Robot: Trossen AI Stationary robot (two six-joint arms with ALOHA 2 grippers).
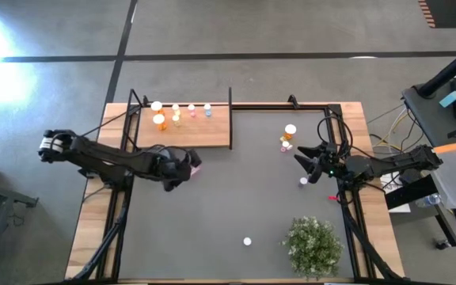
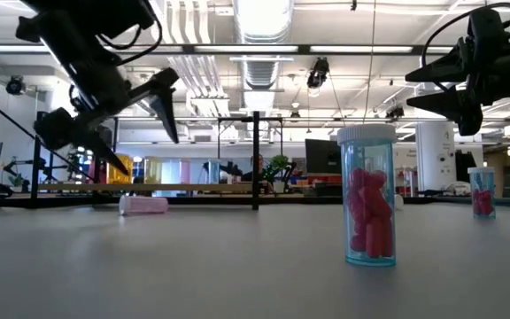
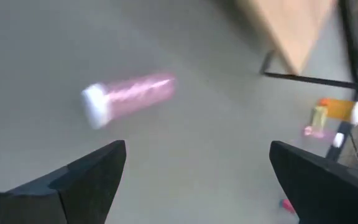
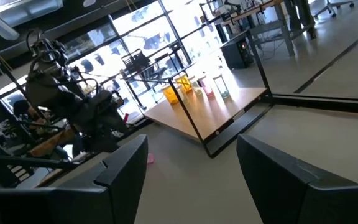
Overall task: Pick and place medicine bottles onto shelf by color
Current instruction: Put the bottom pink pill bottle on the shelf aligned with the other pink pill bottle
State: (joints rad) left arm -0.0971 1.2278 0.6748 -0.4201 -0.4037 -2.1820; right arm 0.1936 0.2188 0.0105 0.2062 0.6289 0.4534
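- High view: the left gripper [image 1: 190, 165] hangs over the dark table mat [image 1: 236, 206], just off the near edge of the shelf [image 1: 184, 127]. A pink bottle [image 1: 195, 164] shows at its tip, at about 3 o'clock from the wrist. Six bottles stand in two loose rows on the shelf, at about 12 o'clock from this gripper. The right gripper [image 1: 307, 164] waits at the mat's right side, jaws spread; orange bottles [image 1: 288, 136] lie at about 11 o'clock from it and a small bottle [image 1: 303, 182] at about 6 o'clock. A white-capped bottle [image 1: 247, 241] stands beside the green plant [image 1: 315, 245].
- Low view: the left gripper [image 2: 140, 115] is raised clear of the table, fingers wide apart and holding nothing. The pink bottle [image 2: 143, 205] lies on its side on the mat at about 6 o'clock from it, not touching it. A blue bottle of pink pills [image 2: 367, 197] stands upright close to the camera; the right gripper [image 2: 436, 89] hangs at about 1 o'clock from it.
- Left wrist view: the two fingers [image 3: 89, 180] stand far apart; the pink bottle [image 3: 128, 97] lies flat ahead of them, apart from both.
- Right wrist view: the right fingers [image 4: 120, 174] stand apart with nothing between them; the shelf [image 4: 210, 112] with its bottles lies well ahead.
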